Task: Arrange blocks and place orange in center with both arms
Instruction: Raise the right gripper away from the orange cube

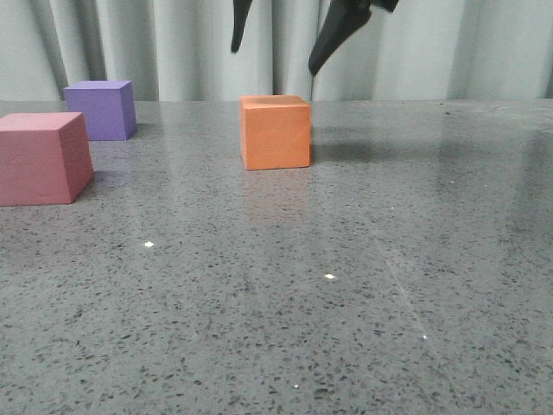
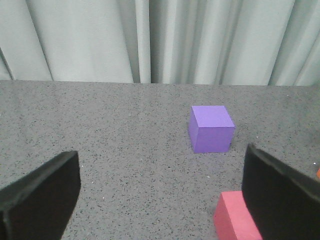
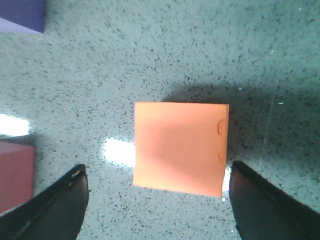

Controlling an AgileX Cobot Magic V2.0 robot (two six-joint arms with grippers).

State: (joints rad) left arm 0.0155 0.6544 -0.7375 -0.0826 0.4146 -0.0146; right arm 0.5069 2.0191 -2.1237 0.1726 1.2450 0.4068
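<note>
Front view: the orange cube (image 1: 276, 131) sits on the speckled grey table (image 1: 346, 285), roughly mid-width and toward the far side. The pink cube (image 1: 41, 157) lies at the near left, the purple cube (image 1: 103, 109) farther back on the left, apart from it. Two dark fingers of the right gripper (image 1: 276, 36) hang spread above the orange cube, clear of it and holding nothing. To grip well, I judge the descent should be straight down, so each finger passes one side face without clipping the top edge.

Left wrist view: the left gripper (image 2: 160, 190) has its fingers wide apart and empty. The purple cube (image 2: 211, 128) stands ahead on the table before the curtain (image 2: 150, 40); a corner of the pink cube (image 2: 232, 220) shows beside one finger. This arm looks parked; its cubes probably wait until the orange one is settled.

Right wrist view: the orange cube (image 3: 180, 147) lies between the released fingers (image 3: 50, 210), slightly skewed to them. Small dents mark one edge of its top, so it seems soft. A small wrist turn to square the pads to the faces, then a gentle close, should avoid twisting it.
</note>
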